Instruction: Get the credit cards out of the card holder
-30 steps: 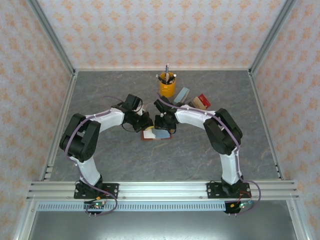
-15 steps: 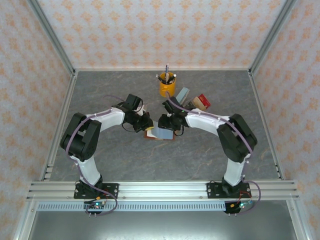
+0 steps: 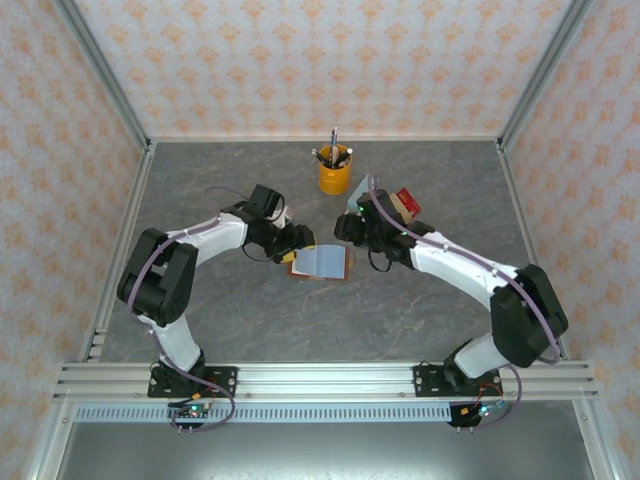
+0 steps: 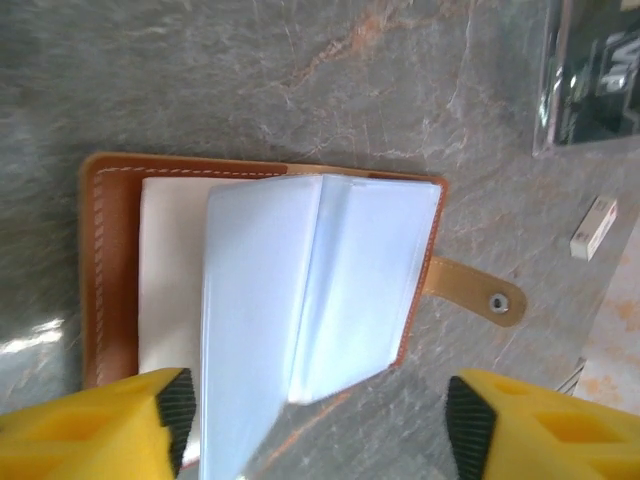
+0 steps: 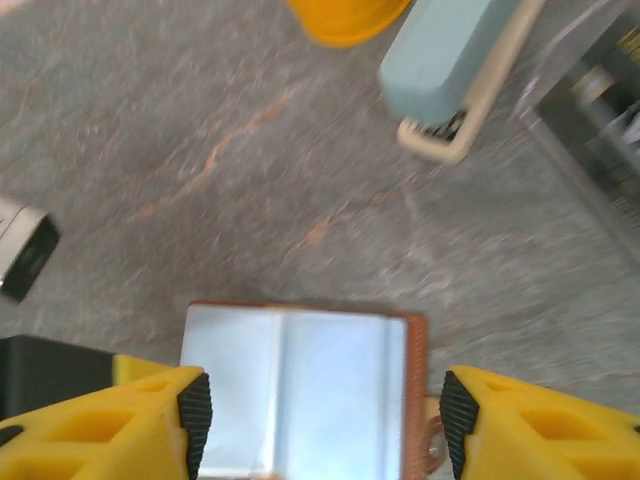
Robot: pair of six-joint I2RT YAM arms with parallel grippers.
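1. Grey marbled tabletop (image 3: 400, 300), with floral-papered walls (image 3: 300, 60) around it.
2. Both my arms reach inward; my left gripper (image 4: 320, 420) and right gripper (image 5: 325, 420) gape, grasping nothing.
3. Lying open, the card holder (image 4: 110, 260) sits just beneath both, seemingly untouched.

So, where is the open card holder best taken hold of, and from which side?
On the card holder, probably the lifted pale-blue sleeve leaf: its free edge tilts up, while the leather lies flush on the table. Come from above on the side of the left pincer, one finger on each face.
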